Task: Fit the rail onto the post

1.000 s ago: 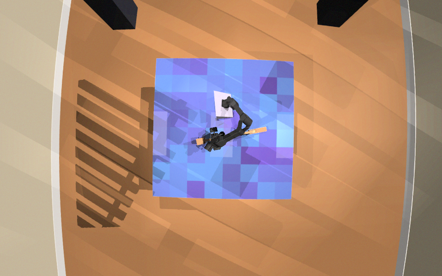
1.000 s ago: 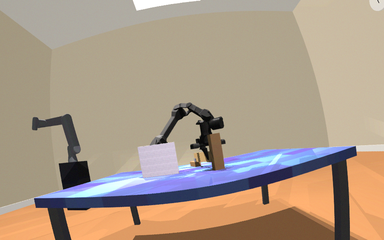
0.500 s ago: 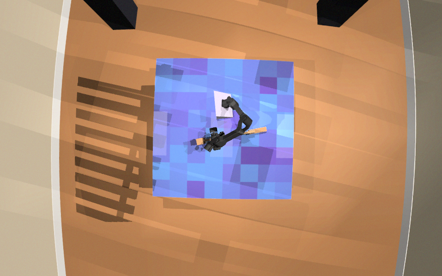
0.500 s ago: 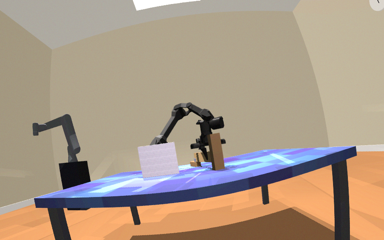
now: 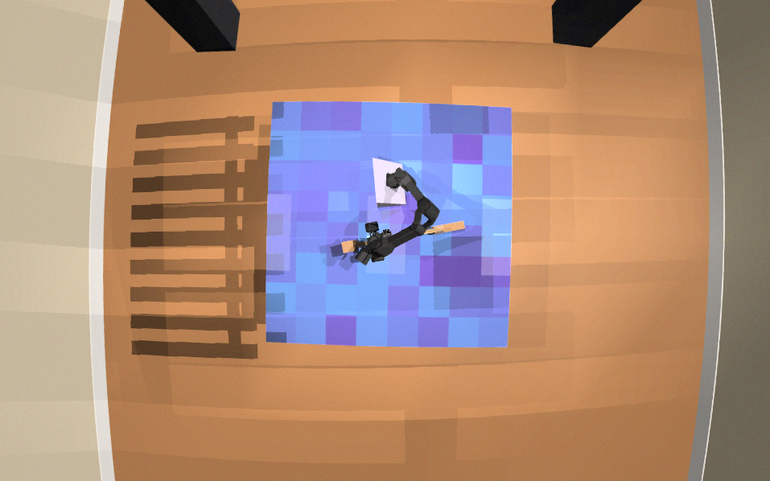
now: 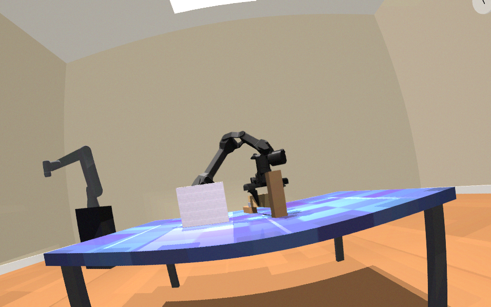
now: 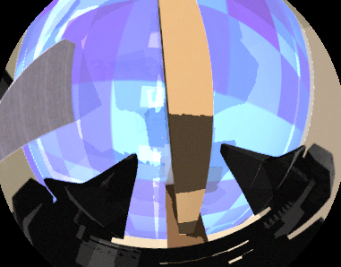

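Observation:
The long light-wood rail (image 5: 444,229) (image 7: 187,58) runs up the middle of the wrist view, between my open gripper's (image 7: 178,150) fingertips, with free space on both sides. The short upright post (image 5: 347,246) (image 6: 276,194) stands at the rail's near end, close beside my gripper. The rail points at the post and lines up with it roughly. The pegs and holes are hidden, and I cannot tell whether the rail's end touches the post. The low footboard block (image 6: 248,209) shows behind the post. The fit in its bracket is too small to judge, as is whether the rail is level.
A pale upright panel (image 5: 383,167) (image 6: 202,205) (image 7: 42,99) stands near the arm's base, left of the rail in the wrist view. The arm passes over the rail's middle. The checkered table (image 5: 315,298) lies below. Another arm stands on a black pedestal (image 6: 93,225) beyond the table.

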Motion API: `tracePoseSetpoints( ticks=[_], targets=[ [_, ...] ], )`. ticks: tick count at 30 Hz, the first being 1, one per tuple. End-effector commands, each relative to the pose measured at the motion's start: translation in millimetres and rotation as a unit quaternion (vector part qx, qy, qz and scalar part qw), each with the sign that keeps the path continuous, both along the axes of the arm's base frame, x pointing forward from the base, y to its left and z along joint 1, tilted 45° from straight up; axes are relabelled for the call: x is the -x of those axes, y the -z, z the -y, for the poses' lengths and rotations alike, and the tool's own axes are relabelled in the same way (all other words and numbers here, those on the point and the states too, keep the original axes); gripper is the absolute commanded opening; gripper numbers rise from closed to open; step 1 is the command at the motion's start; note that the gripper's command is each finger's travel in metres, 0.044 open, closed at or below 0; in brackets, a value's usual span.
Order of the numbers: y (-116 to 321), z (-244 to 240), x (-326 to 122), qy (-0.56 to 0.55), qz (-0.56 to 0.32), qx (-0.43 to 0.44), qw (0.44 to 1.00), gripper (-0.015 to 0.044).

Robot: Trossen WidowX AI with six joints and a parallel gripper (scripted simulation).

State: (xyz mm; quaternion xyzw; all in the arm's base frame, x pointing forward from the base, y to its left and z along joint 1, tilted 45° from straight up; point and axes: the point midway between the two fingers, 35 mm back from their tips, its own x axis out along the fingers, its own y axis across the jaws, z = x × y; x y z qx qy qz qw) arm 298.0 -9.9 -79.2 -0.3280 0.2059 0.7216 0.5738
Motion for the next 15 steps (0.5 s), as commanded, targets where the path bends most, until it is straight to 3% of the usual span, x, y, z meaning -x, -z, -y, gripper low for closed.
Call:
tracePoseSetpoints(
  ticks=[1, 4, 15],
  targets=[
    [-9.6, 0.3, 0.3, 0.001, 0.001, 0.001, 1.000, 0.0440],
    [-39.9, 0.4, 3.7, 0.002, 0.004, 0.002, 1.000, 0.0440],
    [-42.2, 0.4, 4.0, 0.003, 0.004, 0.002, 1.000, 0.0440]
  ],
)
